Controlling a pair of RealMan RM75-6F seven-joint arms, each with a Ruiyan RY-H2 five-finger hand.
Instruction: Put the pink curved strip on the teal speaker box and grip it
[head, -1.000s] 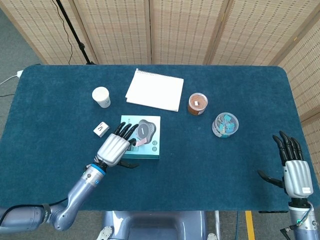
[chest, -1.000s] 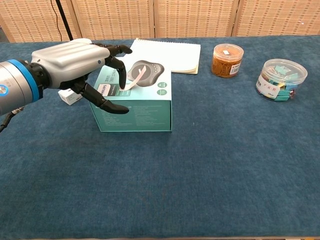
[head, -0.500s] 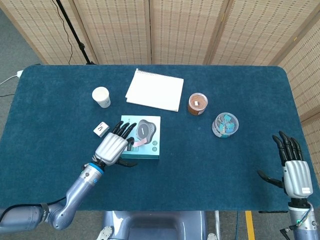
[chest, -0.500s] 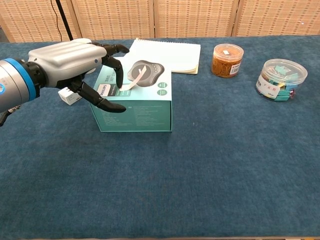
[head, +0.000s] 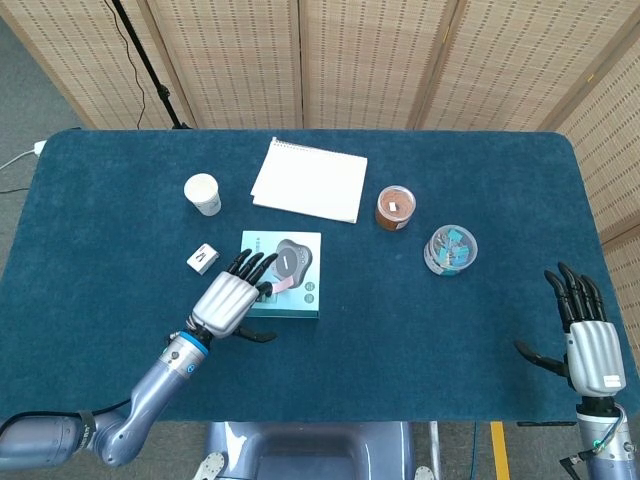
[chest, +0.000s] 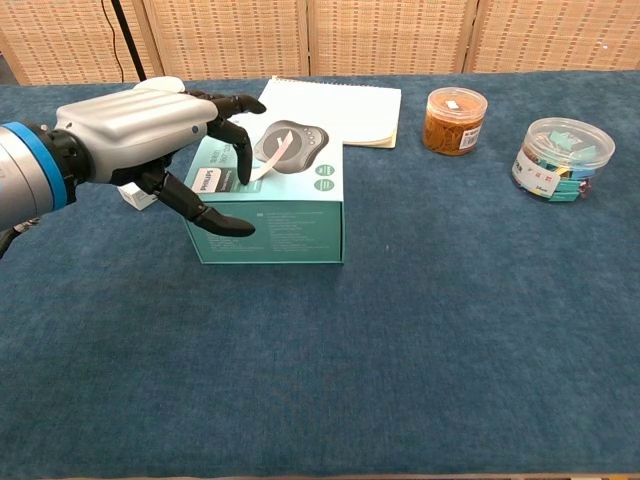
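Slightly withdrawn from the box (chest: 270, 205), the left hand (chest: 150, 135) holds nothing, fingers spread beside the strip (chest: 272, 155) lying on the box top; closing should be slow, pinching its raised end.

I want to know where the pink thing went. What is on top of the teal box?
The pink curved strip lies on top of the teal speaker box, over the printed speaker picture. The left hand hovers over the box's left side and covers the strip's lower end.

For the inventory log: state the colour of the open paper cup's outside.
White; the paper cup shows fully only in the head view.
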